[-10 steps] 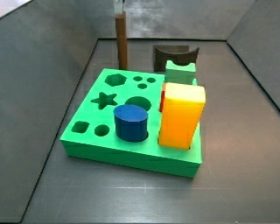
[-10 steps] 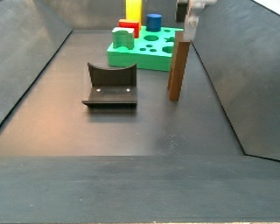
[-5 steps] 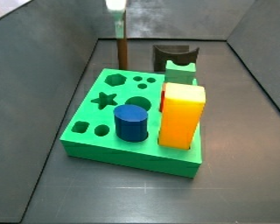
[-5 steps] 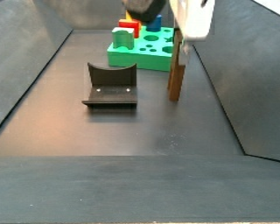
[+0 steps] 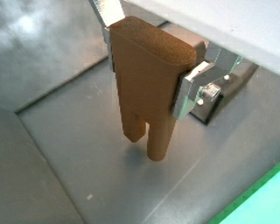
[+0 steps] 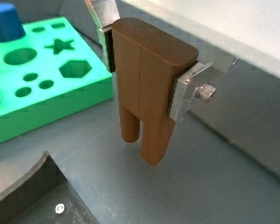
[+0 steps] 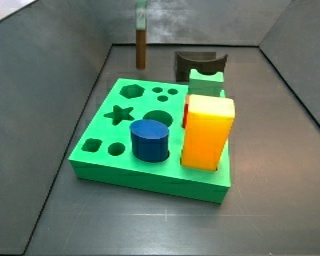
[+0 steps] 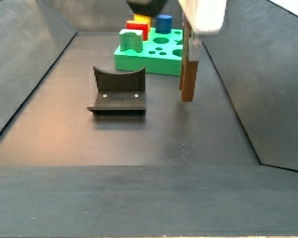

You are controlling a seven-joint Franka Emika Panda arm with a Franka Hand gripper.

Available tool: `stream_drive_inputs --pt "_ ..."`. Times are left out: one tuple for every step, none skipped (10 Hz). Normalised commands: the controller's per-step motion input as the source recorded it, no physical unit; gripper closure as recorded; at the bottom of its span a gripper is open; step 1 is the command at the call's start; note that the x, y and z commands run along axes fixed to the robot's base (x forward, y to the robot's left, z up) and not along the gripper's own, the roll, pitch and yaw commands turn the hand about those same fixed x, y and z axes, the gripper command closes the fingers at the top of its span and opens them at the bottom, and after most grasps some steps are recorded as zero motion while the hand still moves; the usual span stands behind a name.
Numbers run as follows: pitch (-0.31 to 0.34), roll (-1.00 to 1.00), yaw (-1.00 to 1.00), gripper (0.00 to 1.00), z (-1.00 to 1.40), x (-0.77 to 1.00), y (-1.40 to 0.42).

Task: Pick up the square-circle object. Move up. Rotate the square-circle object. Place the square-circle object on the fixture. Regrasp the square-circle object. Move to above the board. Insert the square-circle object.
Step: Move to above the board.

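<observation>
Dark-brown and held upright, the square-circle object [image 6: 146, 96] sits clamped at its thick square end between the silver fingers [image 6: 187, 86] of the tool [image 5: 149, 59]; both wrist views show the plates pressed against opposite faces of the peg, so the tool is closed on it. In a side view the peg [image 8: 188, 79] hangs from the tool [image 8: 205, 19] at the upper right of the frame, its lower end at or just off the dark surface [image 8: 139, 139]; whether it is touching cannot be told. It stands just beside the near edge of the green board [image 8: 155, 58], with the fixture [image 8: 116, 93] apart from it toward the left centre. In the other side view the peg [image 7: 141, 45] shows at the top, behind the board [image 7: 136, 125], which carries a blue cylinder [image 7: 152, 139] and a yellow-orange block [image 7: 208, 130].

The step in hand looks like the lift after the pick. To do it well, I would judge that the rise should be straight and vertical, with the grip kept firm so the long peg does not swing or slip through the pads. It should clear the surface fully, and also the board's edge, before any rotation begins, since the narrow lower end would sweep a wide arc. Rotating over the free floor between board and fixture seems safest.
</observation>
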Motion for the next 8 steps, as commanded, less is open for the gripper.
stream_drive_inputs --pt "0.219 -0.03 0.05 1.0 1.0 0.15 0.17" --pt "0.136 -0.02 0.02 1.0 1.0 0.14 0.16" --pt "0.104 -0.02 0.01 1.0 1.0 0.13 0.16" --pt "0.099 -0.02 -0.01 1.0 1.0 0.13 0.15" --pt "0.101 -0.02 -0.02 1.0 1.0 0.12 0.15" --pt "0.103 -0.02 -0.02 1.0 1.0 0.11 0.14" --pt "0.101 -0.02 -0.03 1.0 1.0 0.11 0.13" --pt "0.099 -0.02 -0.03 1.0 1.0 0.1 0.13"
